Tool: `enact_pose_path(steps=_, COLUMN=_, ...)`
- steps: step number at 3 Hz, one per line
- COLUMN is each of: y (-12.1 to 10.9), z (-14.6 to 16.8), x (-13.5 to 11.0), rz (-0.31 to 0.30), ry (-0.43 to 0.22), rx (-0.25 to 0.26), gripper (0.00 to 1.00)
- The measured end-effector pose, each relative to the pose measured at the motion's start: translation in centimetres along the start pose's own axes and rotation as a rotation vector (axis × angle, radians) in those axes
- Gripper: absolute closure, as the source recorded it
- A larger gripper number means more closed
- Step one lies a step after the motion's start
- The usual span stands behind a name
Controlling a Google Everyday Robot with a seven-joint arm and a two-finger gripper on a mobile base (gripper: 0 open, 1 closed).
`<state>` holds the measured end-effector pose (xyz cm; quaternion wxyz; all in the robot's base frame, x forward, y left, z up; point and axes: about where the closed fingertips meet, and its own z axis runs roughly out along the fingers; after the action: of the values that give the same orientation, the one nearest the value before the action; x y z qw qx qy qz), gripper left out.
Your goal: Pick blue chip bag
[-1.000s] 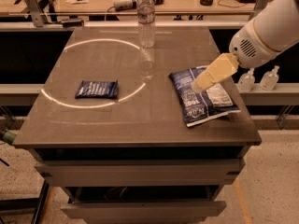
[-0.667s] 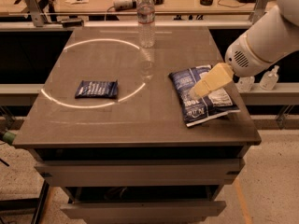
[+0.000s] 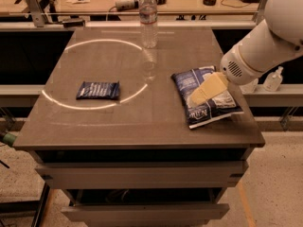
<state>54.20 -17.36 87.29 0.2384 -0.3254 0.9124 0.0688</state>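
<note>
Work surface: a grey-brown rectangular table top [image 3: 118, 122] with 2 drawer fronts [image 3: 142, 176] below its near edge. A thin white ring of light [image 3: 71, 103] lies on the left half of the top.

Task item: the large puffy dark-blue crinkly chip bag with a white printed panel [image 3: 213, 110] lies flat on the right side of the table. Its long axis runs from far to near, and its near-right corner sits close to the right edge of the table.

Gripper: the beige tapered gripper [image 3: 196, 98] extends from the white cylindrical arm [image 3: 270, 37], which enters from the upper right. The gripper points down and to the left, directly over the middle of the blue chip bag, with its tip toward the left edge of the bag. Whether it touches the bag cannot be told. Whether it is apart, together or clamped also cannot be told from this view.

Other items:
- 1 small flat dark-blue rectangular packet [image 3: 98, 90] lies on the left side, inside the ring and well apart from the bag.
- 1 clear plastic water bottle [image 3: 148, 18] stands upright at the far centre of the table.
- 2 small clear pump bottles stand beyond the right edge, behind the arm.
</note>
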Motion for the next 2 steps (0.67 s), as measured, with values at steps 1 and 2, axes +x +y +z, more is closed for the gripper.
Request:
enact_pose_path(steps=1, y=0.79, z=0.92, x=-0.71, rz=-0.091, ry=0.020, rx=0.009, gripper=0.00)
enact_pose_path(steps=2, y=1.39, z=1.86, x=-0.90, rz=-0.144, ry=0.039, rx=0.001, gripper=0.00)
